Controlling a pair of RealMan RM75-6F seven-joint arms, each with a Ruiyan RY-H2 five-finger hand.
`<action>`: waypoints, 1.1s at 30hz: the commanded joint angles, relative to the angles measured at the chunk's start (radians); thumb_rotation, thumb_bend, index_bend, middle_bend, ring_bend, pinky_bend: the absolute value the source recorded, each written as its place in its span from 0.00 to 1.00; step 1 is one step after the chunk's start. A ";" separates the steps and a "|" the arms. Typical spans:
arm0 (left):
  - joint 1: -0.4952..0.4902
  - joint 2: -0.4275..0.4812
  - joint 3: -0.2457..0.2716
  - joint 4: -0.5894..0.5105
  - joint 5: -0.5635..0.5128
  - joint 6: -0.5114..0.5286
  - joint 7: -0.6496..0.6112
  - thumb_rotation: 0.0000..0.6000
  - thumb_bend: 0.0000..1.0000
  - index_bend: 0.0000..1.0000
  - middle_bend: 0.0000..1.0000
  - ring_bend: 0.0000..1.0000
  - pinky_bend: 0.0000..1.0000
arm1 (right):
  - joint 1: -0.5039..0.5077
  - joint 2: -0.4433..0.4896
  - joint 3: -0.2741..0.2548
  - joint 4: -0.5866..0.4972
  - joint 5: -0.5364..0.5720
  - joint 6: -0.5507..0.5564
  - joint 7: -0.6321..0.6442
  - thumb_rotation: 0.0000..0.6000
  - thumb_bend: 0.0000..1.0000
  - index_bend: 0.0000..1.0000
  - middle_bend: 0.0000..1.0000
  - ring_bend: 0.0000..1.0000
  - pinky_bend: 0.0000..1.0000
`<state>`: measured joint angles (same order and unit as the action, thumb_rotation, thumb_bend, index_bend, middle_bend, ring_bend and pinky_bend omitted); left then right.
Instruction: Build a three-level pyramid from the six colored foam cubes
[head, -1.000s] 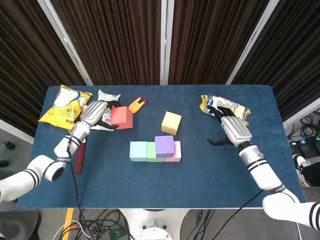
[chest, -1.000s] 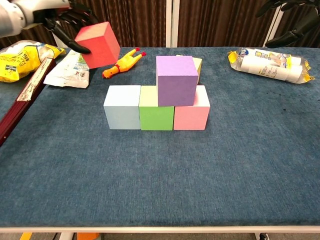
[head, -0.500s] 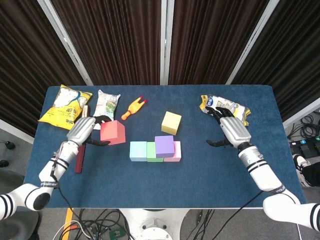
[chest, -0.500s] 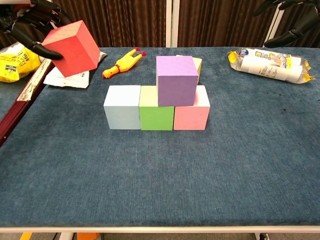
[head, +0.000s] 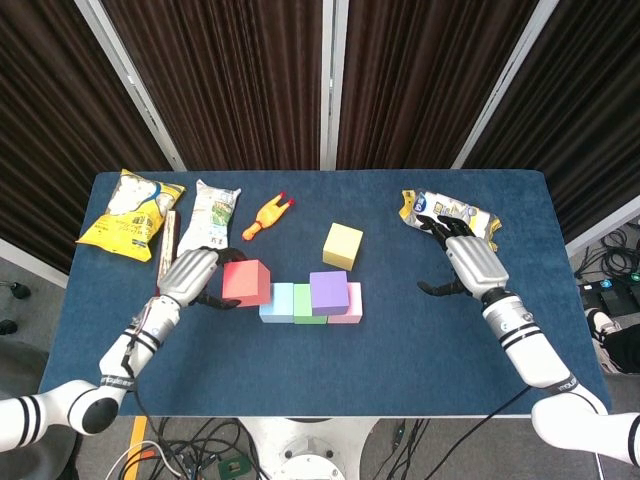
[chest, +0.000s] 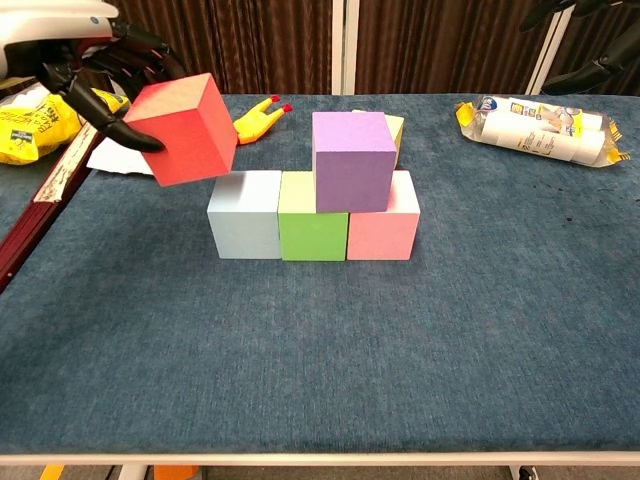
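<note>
A light blue cube (chest: 244, 213), a green cube (chest: 312, 216) and a pink cube (chest: 384, 218) stand in a row on the blue table. A purple cube (chest: 352, 159) sits on top, over the green and pink ones. My left hand (head: 190, 277) holds a red cube (chest: 184, 128) in the air, just left of and above the light blue cube. A yellow cube (head: 342, 245) rests behind the row, mostly hidden in the chest view. My right hand (head: 470, 262) hovers open at the right, holding nothing.
A yellow chip bag (head: 130, 203), a white packet (head: 211, 209) and a dark red flat bar (chest: 40, 195) lie at the left. A rubber chicken toy (head: 265, 215) lies behind the row. A snack package (chest: 540, 126) lies at the back right.
My left hand has carried the red cube toward me, to just beside the light blue cube. The right hand has barely moved.
</note>
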<state>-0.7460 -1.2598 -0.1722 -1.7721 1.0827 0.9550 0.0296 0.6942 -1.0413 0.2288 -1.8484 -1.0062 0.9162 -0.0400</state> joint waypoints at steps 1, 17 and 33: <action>-0.014 -0.015 -0.009 -0.016 -0.019 -0.002 0.029 1.00 0.21 0.48 0.44 0.38 0.32 | -0.001 0.001 0.000 -0.001 -0.001 0.000 0.002 1.00 0.12 0.00 0.16 0.00 0.00; -0.076 -0.098 -0.035 -0.042 -0.105 0.022 0.195 1.00 0.21 0.48 0.39 0.35 0.32 | -0.016 0.005 0.001 0.003 -0.019 0.000 0.025 1.00 0.12 0.00 0.16 0.00 0.00; -0.121 -0.177 -0.032 -0.047 -0.203 0.052 0.316 1.00 0.20 0.46 0.36 0.33 0.32 | -0.036 0.012 -0.001 0.009 -0.047 0.000 0.058 1.00 0.12 0.00 0.16 0.00 0.00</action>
<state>-0.8658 -1.4347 -0.2051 -1.8193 0.8820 1.0050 0.3439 0.6589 -1.0293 0.2276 -1.8398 -1.0530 0.9157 0.0181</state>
